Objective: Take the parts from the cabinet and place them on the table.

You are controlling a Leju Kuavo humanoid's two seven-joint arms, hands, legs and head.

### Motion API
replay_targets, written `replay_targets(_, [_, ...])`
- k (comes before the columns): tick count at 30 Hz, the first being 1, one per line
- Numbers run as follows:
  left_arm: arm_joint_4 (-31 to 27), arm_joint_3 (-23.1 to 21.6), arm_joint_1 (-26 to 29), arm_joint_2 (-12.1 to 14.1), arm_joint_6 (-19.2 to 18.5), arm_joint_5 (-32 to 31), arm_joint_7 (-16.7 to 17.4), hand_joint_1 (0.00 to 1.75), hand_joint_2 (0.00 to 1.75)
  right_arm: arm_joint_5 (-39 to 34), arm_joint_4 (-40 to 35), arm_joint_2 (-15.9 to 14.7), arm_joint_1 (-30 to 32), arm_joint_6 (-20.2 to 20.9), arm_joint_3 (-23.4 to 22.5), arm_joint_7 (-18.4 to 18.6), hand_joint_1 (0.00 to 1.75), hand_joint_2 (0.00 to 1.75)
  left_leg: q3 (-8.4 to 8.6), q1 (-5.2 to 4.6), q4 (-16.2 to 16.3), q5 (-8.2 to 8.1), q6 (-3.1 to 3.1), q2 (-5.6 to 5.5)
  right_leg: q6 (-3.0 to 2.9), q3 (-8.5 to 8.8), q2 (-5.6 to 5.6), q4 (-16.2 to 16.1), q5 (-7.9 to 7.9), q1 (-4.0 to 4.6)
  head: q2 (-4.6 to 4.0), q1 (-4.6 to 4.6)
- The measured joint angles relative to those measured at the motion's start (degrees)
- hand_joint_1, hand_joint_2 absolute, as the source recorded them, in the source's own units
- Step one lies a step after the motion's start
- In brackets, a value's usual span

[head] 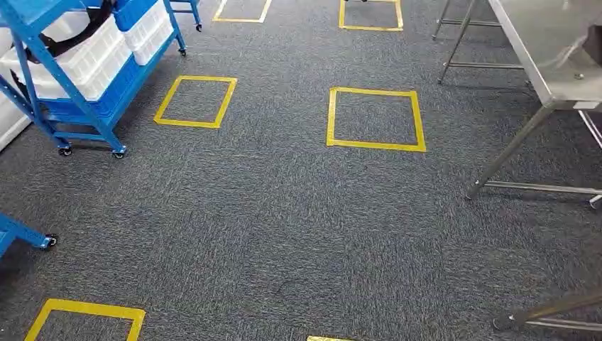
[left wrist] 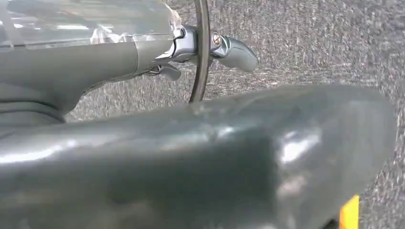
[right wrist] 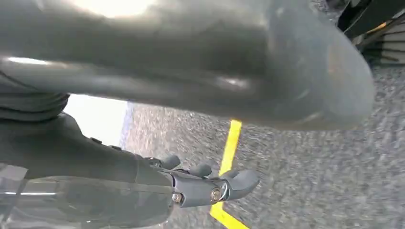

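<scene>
The blue wheeled cabinet (head: 79, 108) stands at the far left with white bins (head: 89, 64) on its shelves; a black loop-shaped part (head: 71, 39) lies over one bin. The steel table (head: 550, 57) is at the far right. In the left wrist view my left hand (left wrist: 119, 62) hangs over the carpet, and a thin black ring (left wrist: 204, 71) runs across its fingers (left wrist: 234, 52), apparently hooked there. My right hand (right wrist: 191, 188) hangs by a yellow tape line, fingers apart, holding nothing.
Grey carpet with yellow taped squares (head: 375, 119) (head: 195, 101) lies between cabinet and table. The table's legs (head: 507, 153) reach the floor on the right. The corner of another blue cart (head: 25, 234) juts in at the left edge.
</scene>
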Motion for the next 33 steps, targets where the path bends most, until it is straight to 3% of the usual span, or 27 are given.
replay_targets(1, [0.0,0.0,-0.2,0.0,0.0,0.0,0.0,0.00,0.00,0.1,0.0,0.0,0.0,0.0,0.0,0.0,0.00,0.00,0.21,-0.25,0.0,0.31,0.55,-1.03,0.40,0.11,-0.48,0.0,-0.18,0.09,0.00,0.00])
replay_targets(4, [0.0,0.0,0.2,0.0,0.1,0.0,0.0,0.00,0.00,0.2,0.0,0.0,-0.8,0.0,0.0,-0.1,0.00,0.00,-0.25,-0.43,-0.5,0.46,1.31,-3.02,1.21,1.02,-2.19,-0.6,-0.21,0.05,0.00,-0.02])
replay_targets(5, [0.0,0.0,0.3,0.0,0.1,0.0,0.1,0.00,0.00,0.3,0.0,0.0,-0.8,0.0,0.0,-0.1,0.00,0.00,0.73,0.38,-1.5,1.05,1.85,-3.51,1.73,1.18,-0.18,-0.3,-0.69,-0.20,0.00,-0.02])
replay_targets(6, [0.0,0.0,0.3,0.0,0.1,0.0,0.1,0.00,0.00,0.3,0.0,0.0,-0.7,0.0,0.0,-0.1,0.00,0.00,0.89,0.34,-1.8,1.17,2.13,-4.06,1.76,0.59,3.53,1.2,-1.81,-0.27,0.00,0.00])
replay_targets(7, [0.0,0.0,0.2,0.0,0.1,0.0,0.1,0.00,0.00,0.3,0.0,0.2,-0.6,0.0,0.0,-0.2,0.00,0.00,0.74,0.30,-1.7,1.28,2.38,-4.64,1.69,-1.34,5.16,4.8,-3.99,-0.28,0.00,0.00])
replay_targets(9, [0.0,0.0,-0.1,0.0,0.2,0.0,0.1,0.00,0.00,0.3,0.0,0.6,-0.3,0.0,-0.1,-0.1,0.00,0.00,0.62,0.12,-1.7,1.31,2.65,-6.03,1.69,-5.88,5.98,13.4,-7.70,-0.33,0.00,0.00])
replay_targets(10, [0.0,0.0,-0.1,0.0,0.2,0.0,0.1,0.00,0.00,0.3,0.0,0.7,-0.2,0.0,-0.1,-0.1,0.00,0.00,0.62,0.10,-1.6,1.29,2.66,-6.98,1.76,-7.68,6.11,16.4,-8.10,-0.33,0.00,0.00])
replay_targets(11, [0.0,0.0,-0.1,0.1,0.2,0.1,0.1,0.00,0.00,0.4,0.0,0.8,-0.1,0.1,-0.1,-0.1,0.00,0.00,0.71,0.11,-1.6,1.25,2.63,-7.92,1.78,-8.19,6.15,16.4,-6.93,-0.35,0.00,0.00])
replay_targets(12, [0.0,0.0,0.0,0.1,0.2,0.0,0.1,0.00,0.00,0.4,0.0,0.9,-0.1,0.1,-0.1,-0.1,0.00,0.00,0.84,0.17,-1.5,1.19,2.58,-8.86,1.79,-7.46,6.22,13.9,-4.46,-0.45,0.00,0.00])
replay_targets(13, [0.0,0.0,0.0,0.1,0.2,0.0,0.1,0.00,0.00,0.4,0.0,0.9,-0.1,0.1,-0.1,-0.1,0.00,0.00,1.01,0.20,-1.4,1.08,2.41,-9.85,1.72,-5.61,6.60,9.4,-1.36,-0.62,0.00,0.00])
replay_targets(14, [0.0,0.0,0.0,0.1,0.2,0.0,0.2,0.00,0.00,0.4,0.0,0.9,-0.1,0.2,-0.1,-0.1,0.00,0.00,1.08,0.25,-1.2,0.91,2.15,-10.68,1.58,-3.52,7.88,4.3,1.46,-0.81,0.00,0.00])
replay_targets(15, [0.0,0.0,0.0,0.0,0.2,0.0,0.2,0.00,0.00,0.5,0.0,0.9,0.1,0.3,-0.1,-0.1,0.00,0.00,0.65,0.44,-1.0,0.79,1.93,-11.17,1.49,-2.41,11.44,1.1,1.88,-0.98,0.00,0.02])
replay_targets(17, [0.0,0.0,-0.1,0.0,0.2,-0.1,0.3,0.00,0.00,0.5,0.0,0.9,-0.1,0.5,-0.1,-0.1,0.00,0.00,0.25,0.39,-0.5,0.68,1.05,-12.50,1.38,-2.43,10.25,0.7,1.92,-0.62,0.00,-0.02])
replay_targets(19, [0.0,0.0,0.2,0.0,0.2,-0.1,0.3,0.00,0.00,0.5,0.0,0.9,-0.3,0.5,-0.1,-0.1,0.00,0.00,-0.15,0.60,-1.0,0.82,0.27,-13.65,0.83,-2.20,9.23,0.6,1.94,-0.25,0.00,0.00])
replay_targets(20, [0.0,0.0,0.3,0.1,0.2,-0.1,0.3,0.00,0.00,0.6,0.0,0.9,-0.5,0.6,-0.1,-0.1,0.00,0.00,0.04,0.54,-0.7,0.61,0.01,-13.53,0.33,-1.90,8.39,-0.2,2.27,-0.84,0.00,0.00])
replay_targets(21, [0.0,0.0,0.3,0.1,0.2,-0.1,0.3,0.00,0.00,0.6,0.0,0.9,-0.4,0.7,-0.1,-0.1,0.00,0.00,-0.17,0.45,0.4,-0.12,-0.09,-10.08,0.05,-1.51,7.70,-0.6,2.34,-0.76,0.00,0.00])
replay_targets(22, [0.0,0.0,0.2,0.1,0.2,-0.1,0.3,0.00,0.00,0.7,0.0,0.9,-0.1,0.7,-0.2,-0.1,0.00,0.00,-1.77,0.37,3.6,-2.20,-0.29,-7.57,-0.47,-1.33,6.83,-0.7,2.24,-0.69,0.00,0.00])
replay_targets(24, [0.0,0.0,-0.1,0.0,0.2,-0.1,0.3,0.00,0.00,1.0,0.0,0.7,0.2,0.7,-0.2,-0.1,0.00,0.00,-6.29,0.62,12.4,-6.33,-0.79,-6.04,-0.76,-1.26,4.95,-0.6,2.00,-0.42,0.00,0.00])
replay_targets(25, [0.0,0.0,-0.1,0.0,0.2,-0.1,0.2,0.00,0.00,1.0,0.0,0.5,0.2,0.8,-0.2,-0.1,0.00,0.00,-8.11,0.78,15.7,-7.29,-1.00,-5.85,-0.77,-1.30,4.01,-0.6,1.87,-0.33,0.00,0.00])
replay_targets(26, [0.0,0.0,-0.1,0.0,0.2,-0.1,0.2,0.00,0.00,1.1,0.0,0.4,0.2,0.8,-0.2,-0.1,0.00,0.00,-8.60,0.88,16.5,-6.89,-1.07,-5.70,-0.72,-1.23,3.28,-0.6,1.76,-0.29,0.00,-0.02])
replay_targets(27, [0.0,0.0,0.0,0.0,0.2,-0.1,0.3,0.00,0.00,1.1,0.0,0.3,0.1,0.8,-0.2,-0.1,0.00,0.00,-7.77,0.91,14.7,-5.29,-1.12,-5.48,-0.62,-1.05,2.54,-0.6,1.60,-0.30,0.00,0.00])
replay_targets(29, [0.0,0.0,0.2,0.0,0.2,-0.1,0.3,0.00,0.00,1.2,0.0,0.2,0.0,0.8,-0.2,-0.1,0.00,0.00,-2.71,0.92,5.2,-0.23,-1.01,-4.02,-0.26,-0.35,1.02,-0.6,1.09,-0.33,0.00,0.00])
replay_targets(30, [0.0,0.0,0.2,0.0,0.3,-0.1,0.3,0.00,0.00,1.2,0.0,0.2,0.0,0.8,-0.2,-0.1,0.00,0.00,-0.20,0.81,0.6,1.31,-0.77,-1.18,0.04,0.11,0.36,-0.6,0.83,-0.18,0.00,0.00])
replay_targets(31, [0.0,0.0,0.1,0.0,0.2,-0.1,0.3,0.00,0.00,1.2,0.0,0.2,0.0,0.8,-0.2,-0.1,0.00,0.00,0.07,0.30,0.2,0.37,-0.08,0.94,0.37,0.27,-0.19,-0.6,0.58,0.17,0.00,0.00])
replay_targets(33, [0.0,0.0,-0.1,0.0,0.2,-0.1,0.2,0.00,0.00,1.2,0.0,0.2,-0.1,0.8,-0.2,-0.1,0.00,0.00,-0.03,0.14,-0.2,0.69,0.42,-0.49,1.04,0.62,-1.32,-0.6,0.32,0.12,0.00,0.00])
